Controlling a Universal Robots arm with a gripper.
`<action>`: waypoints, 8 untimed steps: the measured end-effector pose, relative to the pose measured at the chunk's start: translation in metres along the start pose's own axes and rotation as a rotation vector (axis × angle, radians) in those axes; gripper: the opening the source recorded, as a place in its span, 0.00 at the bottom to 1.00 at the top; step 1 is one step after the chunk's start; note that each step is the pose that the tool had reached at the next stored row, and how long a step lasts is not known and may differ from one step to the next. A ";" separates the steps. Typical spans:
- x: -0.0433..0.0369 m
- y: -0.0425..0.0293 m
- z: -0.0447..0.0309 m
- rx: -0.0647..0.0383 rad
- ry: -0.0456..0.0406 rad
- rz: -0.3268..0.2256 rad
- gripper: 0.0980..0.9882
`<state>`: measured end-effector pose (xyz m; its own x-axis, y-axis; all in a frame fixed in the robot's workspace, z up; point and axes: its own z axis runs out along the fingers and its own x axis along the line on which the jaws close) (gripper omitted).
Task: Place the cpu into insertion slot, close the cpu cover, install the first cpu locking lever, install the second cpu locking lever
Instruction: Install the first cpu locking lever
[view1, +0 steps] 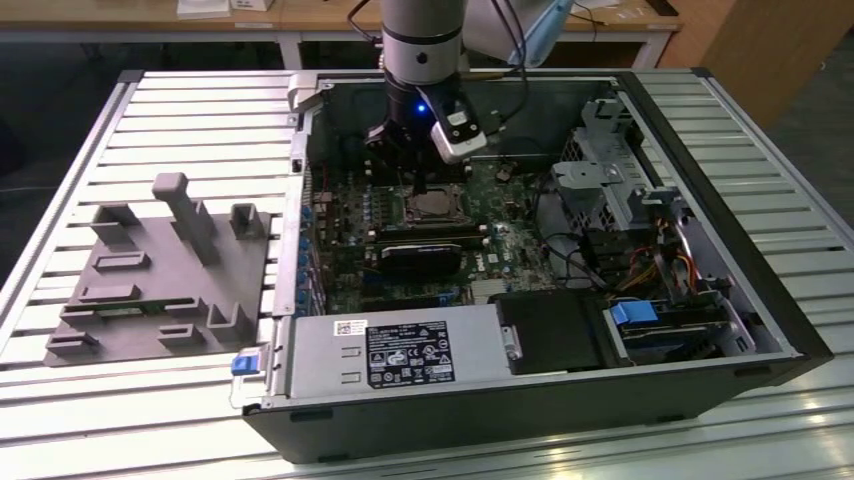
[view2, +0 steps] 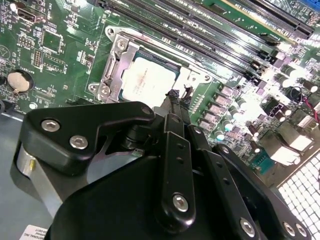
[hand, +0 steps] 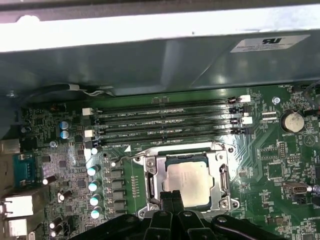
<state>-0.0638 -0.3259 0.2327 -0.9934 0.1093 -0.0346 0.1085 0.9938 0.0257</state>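
Note:
The cpu (hand: 189, 182) lies flat in the insertion slot (hand: 141, 212) on the green motherboard, its dull silver top showing through the window of the cpu cover (hand: 222, 175), which is folded down over it. In the second wrist view the cpu (view2: 147, 80) sits framed by the cover (view2: 122, 55). My gripper (hand: 172, 197) is shut, its black fingertips (view2: 172, 100) together at the socket's edge, next to a small wire hook (view2: 188, 91). A thin wire lever (hand: 150, 150) runs along one side of the socket. From outside, the gripper (view1: 416, 185) hangs just above the cpu (view1: 431, 208).
Long black memory slots (hand: 165, 122) lie beside the socket. A black heatsink block (view1: 424, 258), the power supply (view1: 394, 355) and a drive cage (view1: 614, 180) crowd the open case. A grey fixture (view1: 160, 270) stands on the slatted table at the exterior view's left.

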 end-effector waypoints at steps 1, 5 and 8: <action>-0.0001 0.0001 -0.0009 0.000 -0.0001 0.000 0.01; -0.0003 0.0003 -0.0065 0.000 -0.0001 0.000 0.01; -0.0005 0.0004 -0.0116 0.000 -0.0001 0.000 0.01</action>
<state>-0.0638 -0.3259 0.2443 -0.9934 0.1093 -0.0348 0.1084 0.9938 0.0259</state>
